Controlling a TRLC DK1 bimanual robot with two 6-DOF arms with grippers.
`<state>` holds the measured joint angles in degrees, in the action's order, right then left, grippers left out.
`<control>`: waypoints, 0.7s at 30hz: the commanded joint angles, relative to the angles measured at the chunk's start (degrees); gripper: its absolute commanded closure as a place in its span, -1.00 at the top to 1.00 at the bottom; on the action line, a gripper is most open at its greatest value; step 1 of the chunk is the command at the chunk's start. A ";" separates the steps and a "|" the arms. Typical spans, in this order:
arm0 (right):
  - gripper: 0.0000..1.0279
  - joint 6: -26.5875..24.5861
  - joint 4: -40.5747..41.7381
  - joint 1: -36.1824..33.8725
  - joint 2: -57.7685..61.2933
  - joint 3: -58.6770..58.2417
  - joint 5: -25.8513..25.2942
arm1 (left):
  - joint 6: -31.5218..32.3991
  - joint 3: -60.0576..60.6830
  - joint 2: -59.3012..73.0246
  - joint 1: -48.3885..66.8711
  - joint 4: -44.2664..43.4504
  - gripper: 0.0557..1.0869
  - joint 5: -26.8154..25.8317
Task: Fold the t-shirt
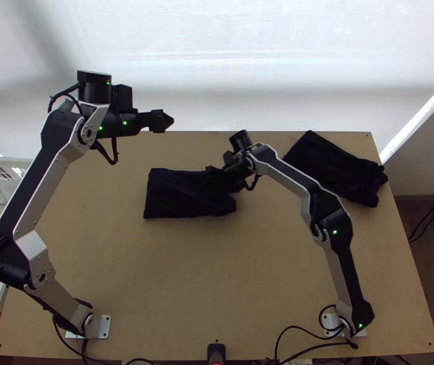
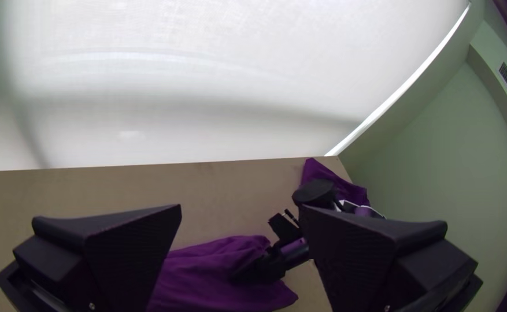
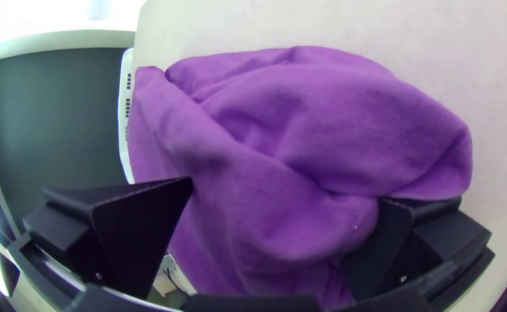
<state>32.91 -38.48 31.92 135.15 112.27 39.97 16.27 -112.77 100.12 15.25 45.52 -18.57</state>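
"What's sitting closest to us?"

"The bases of the left arm (image 1: 40,277) and right arm (image 1: 346,274) are standing along the near edge of the wooden table (image 1: 217,274)."

"And the t-shirt (image 1: 171,194)?"

"It's lying beyond them, left of the table's middle, in a folded, roughly rectangular bundle. Its right end is bunching up under the right gripper (image 1: 210,176)."

"Is that one gripping it?"

"No, its fingers (image 3: 140,231) are standing apart, with cloth bulging between them; one is sitting partly beneath a fold."

"Farther out?"

"Another dark garment (image 1: 332,167) is lying bundled near the far right corner, partly behind the right arm. The left gripper (image 1: 165,120) is hovering near the far edge, well apart from the shirt, its fingers spreading wide around nothing. Behind everything, a white screen (image 1: 247,61) is hanging."
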 commanded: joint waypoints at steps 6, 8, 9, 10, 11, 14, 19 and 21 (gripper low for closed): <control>-0.94 1.81 -2.83 -2.22 -3.23 1.20 0.90 | -0.45 1.24 -1.85 -0.66 -0.25 0.92 0.20; -0.94 1.81 -2.83 -3.53 -5.60 1.02 1.26 | -0.28 1.15 -1.94 -0.66 -0.43 0.92 0.20; -0.95 2.07 -2.92 -4.32 -6.74 1.02 1.34 | -0.28 1.15 -1.94 -0.66 -0.60 0.92 0.20; -0.95 2.34 -2.92 -5.03 -8.06 1.02 1.69 | -0.19 1.15 -1.94 -0.66 -0.78 0.92 0.11; -0.95 2.34 -2.92 -5.73 -9.47 1.11 1.78 | -0.19 1.15 -1.85 -0.57 -0.87 0.92 0.11; -0.95 3.04 -2.92 -7.84 -13.42 1.29 3.01 | 0.08 1.15 -1.77 -0.57 -0.87 0.92 0.11; -0.95 3.31 -3.09 -12.32 -19.40 1.90 4.33 | 0.25 1.24 -1.77 -0.48 -0.87 0.92 0.11; -0.95 3.13 -3.27 -14.96 -21.16 2.34 5.21 | 0.25 1.24 -1.77 -0.48 -0.96 0.92 0.11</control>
<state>34.94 -41.45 19.62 118.21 112.90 43.38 16.29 -112.60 100.12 14.98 45.30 -18.57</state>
